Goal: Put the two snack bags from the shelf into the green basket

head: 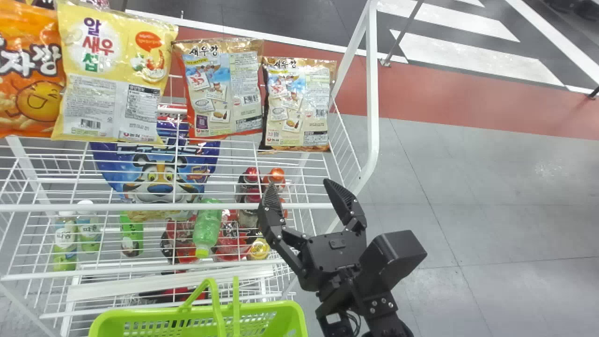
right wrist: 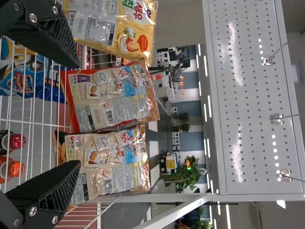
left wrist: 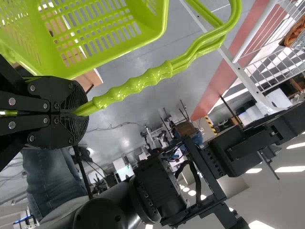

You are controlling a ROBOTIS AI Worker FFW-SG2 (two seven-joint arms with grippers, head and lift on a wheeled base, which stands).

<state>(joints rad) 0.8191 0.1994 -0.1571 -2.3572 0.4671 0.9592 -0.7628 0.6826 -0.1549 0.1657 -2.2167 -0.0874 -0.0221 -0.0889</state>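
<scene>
The black left claw (left wrist: 80,114) clamps the handle (left wrist: 136,85) of a lime-green plastic basket (head: 285,307). The black right claw (head: 298,183) gapes wide, empty. Beyond, a red-edged beige snack bag (head: 223,91) and a black-edged one (head: 298,105) stand on a white wire shelf (head: 140,207).
</scene>
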